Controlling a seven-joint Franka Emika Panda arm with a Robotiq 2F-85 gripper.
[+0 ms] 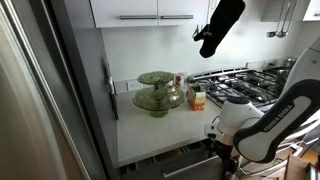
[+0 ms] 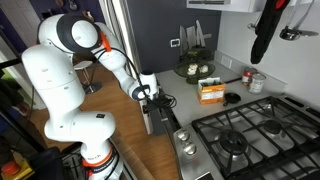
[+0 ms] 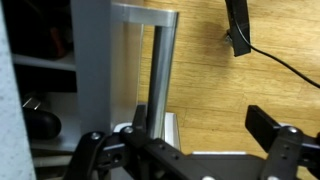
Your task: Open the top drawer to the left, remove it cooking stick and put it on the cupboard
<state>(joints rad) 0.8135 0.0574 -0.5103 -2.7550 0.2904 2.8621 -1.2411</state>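
In the wrist view the top drawer (image 3: 92,70) shows its grey front with the long silver bar handle (image 3: 163,70) running up the frame. My gripper (image 3: 200,122) is open around that bar, which lies between the fingers close to the left finger (image 3: 141,118); the right finger (image 3: 266,125) stands well clear of it. In both exterior views the gripper (image 1: 222,150) (image 2: 152,97) sits low at the front of the cupboard (image 1: 150,128) (image 2: 188,88), below its white worktop. The cooking stick is out of view.
Green glass dishes (image 1: 157,92) and an orange box (image 1: 197,97) (image 2: 211,92) stand on the worktop beside a gas hob (image 1: 245,80) (image 2: 250,132). A black mitt (image 1: 220,25) (image 2: 268,35) hangs overhead. Wooden floor (image 3: 250,40) with a black cable (image 3: 275,62) lies below.
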